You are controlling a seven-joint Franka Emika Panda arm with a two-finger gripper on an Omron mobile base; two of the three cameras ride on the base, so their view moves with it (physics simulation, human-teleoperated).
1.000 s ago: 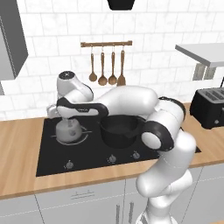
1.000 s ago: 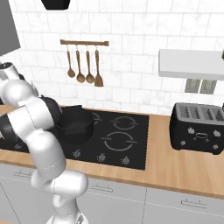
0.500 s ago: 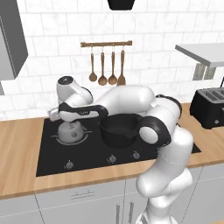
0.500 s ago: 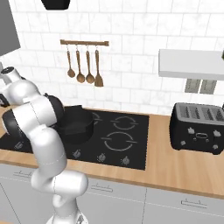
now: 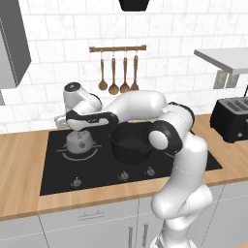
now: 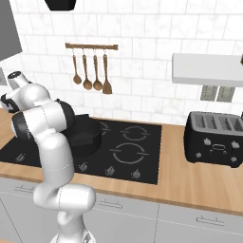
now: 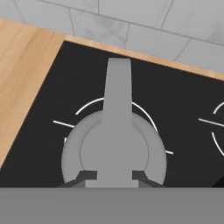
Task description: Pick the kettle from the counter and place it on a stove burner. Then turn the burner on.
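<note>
**Kettle above the back-left ring**

Over the hob's back-left corner, my one hand [image 5: 80, 130] hangs right above the single kettle [image 5: 79, 142], its two fingertips [image 7: 86, 175] clamping the arched handle. That kettle hangs just above a white burner ring [image 7: 89, 105]. One black pot [image 5: 131, 145] stands just beside it. Four utensils [image 5: 118, 73] hang on the wall; one toaster [image 6: 216, 138] rests on the worktop [image 6: 190, 178].
</note>
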